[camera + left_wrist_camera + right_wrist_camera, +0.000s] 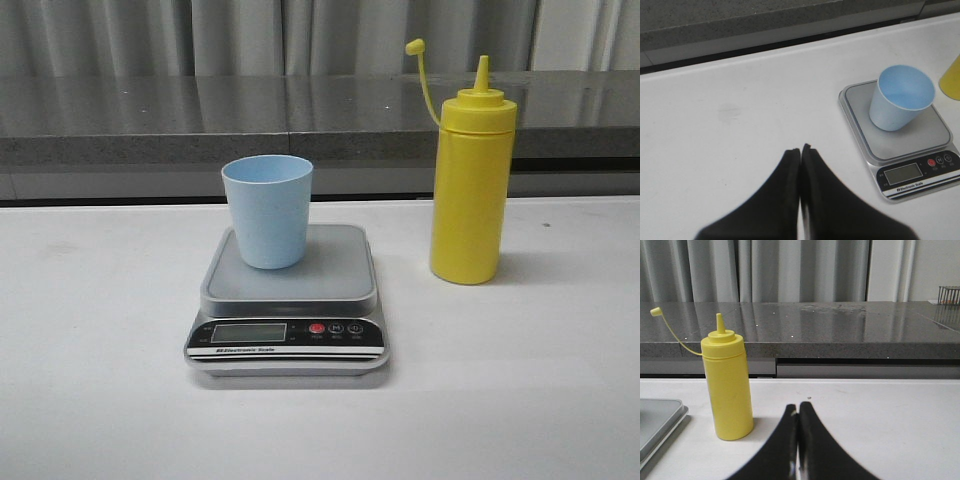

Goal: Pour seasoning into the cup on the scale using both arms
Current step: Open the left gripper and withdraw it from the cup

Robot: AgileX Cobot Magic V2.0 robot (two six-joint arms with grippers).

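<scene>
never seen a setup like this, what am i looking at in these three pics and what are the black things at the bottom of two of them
It is one tabletop seen by three cameras on a two-armed robot. The front view looks forward over the white table: a light blue cup stands on a kitchen scale, and a yellow seasoning bottle, uncapped, stands beside it. The other two cameras sit on the wrists. The black shapes are each arm's claw: the left claw near the scale, the right claw facing the bottle. Both are shut and hold nothing.

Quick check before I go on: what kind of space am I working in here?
Probably a staged lab or test bench, not a real kitchen: a bare white table, a grey stone-look counter backed by grey curtains, and only the scale, cup and bottle.
</scene>
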